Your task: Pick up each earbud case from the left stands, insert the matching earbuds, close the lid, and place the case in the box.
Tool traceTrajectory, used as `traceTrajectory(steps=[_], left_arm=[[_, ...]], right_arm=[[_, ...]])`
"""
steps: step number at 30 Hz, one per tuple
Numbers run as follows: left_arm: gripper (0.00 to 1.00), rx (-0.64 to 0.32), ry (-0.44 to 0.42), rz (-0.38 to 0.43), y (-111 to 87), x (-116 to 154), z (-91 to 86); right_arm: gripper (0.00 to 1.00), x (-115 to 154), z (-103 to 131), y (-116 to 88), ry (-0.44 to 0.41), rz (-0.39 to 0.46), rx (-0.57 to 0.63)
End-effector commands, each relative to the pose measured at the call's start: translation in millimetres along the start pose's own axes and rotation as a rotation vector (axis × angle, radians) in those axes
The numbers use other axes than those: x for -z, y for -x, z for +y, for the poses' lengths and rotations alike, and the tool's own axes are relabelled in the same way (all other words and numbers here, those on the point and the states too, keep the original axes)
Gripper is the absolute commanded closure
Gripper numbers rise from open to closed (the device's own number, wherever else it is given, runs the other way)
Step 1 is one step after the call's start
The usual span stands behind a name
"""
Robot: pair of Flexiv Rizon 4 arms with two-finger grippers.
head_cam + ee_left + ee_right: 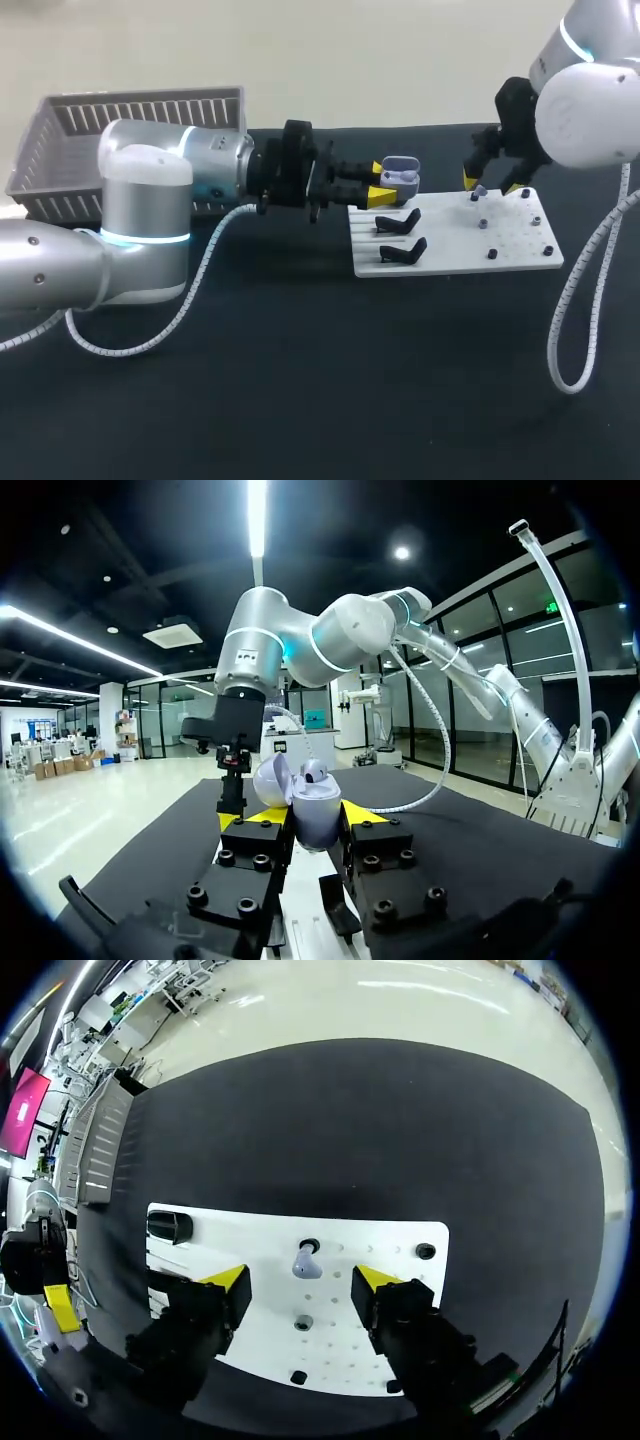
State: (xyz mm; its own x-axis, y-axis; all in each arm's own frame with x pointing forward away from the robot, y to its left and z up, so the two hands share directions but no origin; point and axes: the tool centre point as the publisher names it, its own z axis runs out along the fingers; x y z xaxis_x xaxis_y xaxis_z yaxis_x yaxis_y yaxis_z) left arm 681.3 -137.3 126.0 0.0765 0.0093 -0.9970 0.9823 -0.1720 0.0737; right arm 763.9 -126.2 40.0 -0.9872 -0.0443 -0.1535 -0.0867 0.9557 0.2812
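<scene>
My left gripper (382,182) is shut on a lavender earbud case (402,173), held level above the back left corner of the white board (455,262). In the left wrist view the case (318,815) sits between the yellow tips with its lid (270,778) open and one earbud (315,772) seated inside. My right gripper (497,187) hangs over the board's back right part. In the right wrist view it (300,1278) stands open astride a lavender earbud (306,1263) upright on the board (250,1235), with a gap on either side.
Two black stands (398,220) (403,250) sit on the board's left half, and small black pegs (492,254) dot its right half. A grey basket (130,125) stands at the table's back left, behind my left arm. A white cable loop (575,330) hangs from my right arm.
</scene>
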Motion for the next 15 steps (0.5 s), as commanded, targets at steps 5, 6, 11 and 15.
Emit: traceTrajectory(steps=[5,6,11,15], left_arm=[[1.0,-0.003,0.005,-0.002,-0.7,-0.1,-1.3],[1.0,-0.003,0.005,-0.002,-0.7,-0.1,-1.3],[1.0,-0.003,0.005,-0.002,-0.7,-0.1,-1.3],[1.0,-0.003,0.005,-0.002,-0.7,-0.1,-1.3]], right_arm=[[0.5,-7.4,-0.2,4.8,0.015,0.018,-0.001],[0.51,-8.0,-0.2,4.7,0.015,0.02,-0.002],[0.53,-10.3,0.0,4.2,0.014,0.027,-0.005],[0.55,-12.3,-2.2,4.1,0.013,0.031,-0.013]])
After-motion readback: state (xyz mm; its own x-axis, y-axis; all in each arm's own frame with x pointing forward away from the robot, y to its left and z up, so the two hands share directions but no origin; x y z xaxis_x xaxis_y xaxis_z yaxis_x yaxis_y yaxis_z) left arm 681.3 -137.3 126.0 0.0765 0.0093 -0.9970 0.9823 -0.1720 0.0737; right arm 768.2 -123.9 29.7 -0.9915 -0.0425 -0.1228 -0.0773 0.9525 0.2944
